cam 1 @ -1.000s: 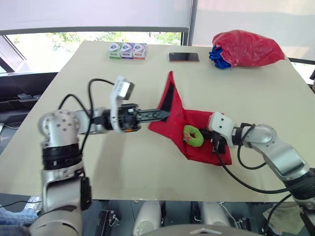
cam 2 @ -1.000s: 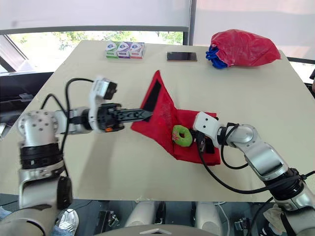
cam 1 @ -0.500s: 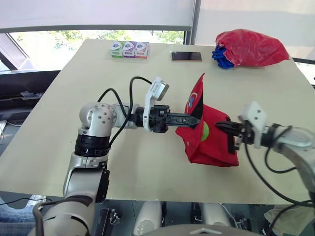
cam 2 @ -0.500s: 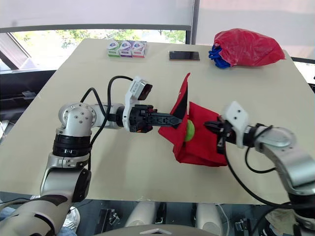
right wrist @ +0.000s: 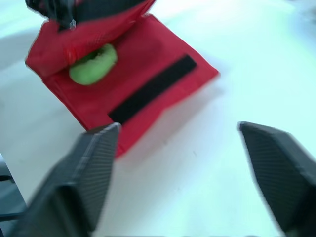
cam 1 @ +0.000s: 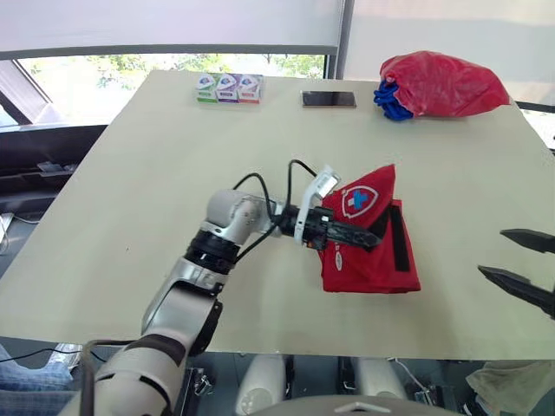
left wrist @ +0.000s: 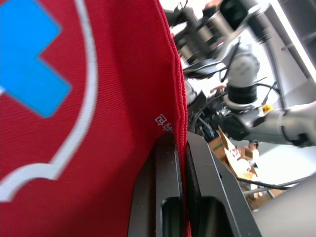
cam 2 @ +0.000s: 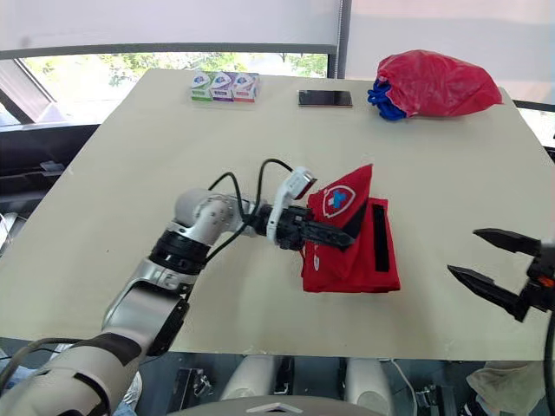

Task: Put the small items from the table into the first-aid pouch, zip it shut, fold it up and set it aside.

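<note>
The red first-aid pouch (cam 1: 371,260) lies on the table, right of centre. Its flap with the blue-cross emblem (cam 1: 357,201) is raised and leans over to the right. My left gripper (cam 1: 371,239) is shut on that flap's edge; the left wrist view shows red fabric (left wrist: 98,123) pinched between the black fingers (left wrist: 165,163). In the right wrist view a green ring-shaped item (right wrist: 93,65) sits under the flap, beside a black strip (right wrist: 152,89). My right gripper (cam 1: 491,252) hangs open near the table's right front edge, apart from the pouch, with nothing in it.
Three small boxes (cam 1: 227,88), a dark phone (cam 1: 329,100) and a red bag over something blue (cam 1: 438,84) sit along the far edge. The table's front edge (cam 1: 347,354) runs just below the pouch.
My left gripper has carried the flap to the right, over the pouch body. My right gripper has let go, opened and drawn back to the right.
</note>
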